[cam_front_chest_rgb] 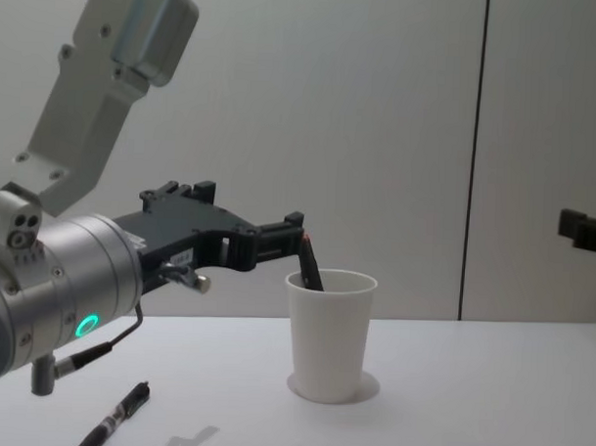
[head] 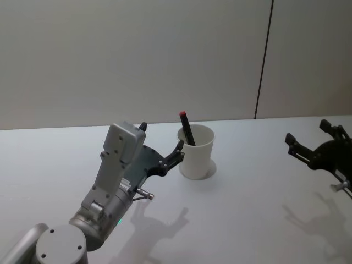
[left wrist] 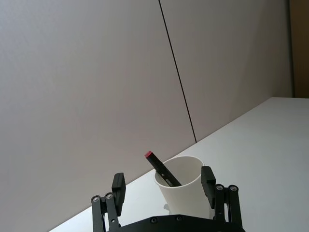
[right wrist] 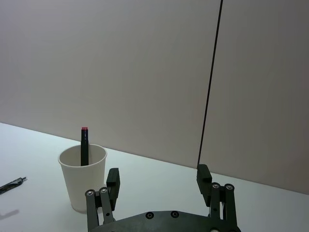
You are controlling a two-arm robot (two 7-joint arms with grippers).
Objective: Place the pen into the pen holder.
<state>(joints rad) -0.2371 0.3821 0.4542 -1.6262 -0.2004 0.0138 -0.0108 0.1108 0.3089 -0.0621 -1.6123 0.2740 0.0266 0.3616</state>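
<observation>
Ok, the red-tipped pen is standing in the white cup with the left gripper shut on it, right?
Not quite. The pen does stand in the white cup, but the left gripper is open, its fingers spread wide and not clamping the pen, as the left wrist view shows.

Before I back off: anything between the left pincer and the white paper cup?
Nothing visible: the open left pincer faces the tapered white paper cup directly, black red-tipped pen already leaning inside. Right pincer idles far right.
</observation>
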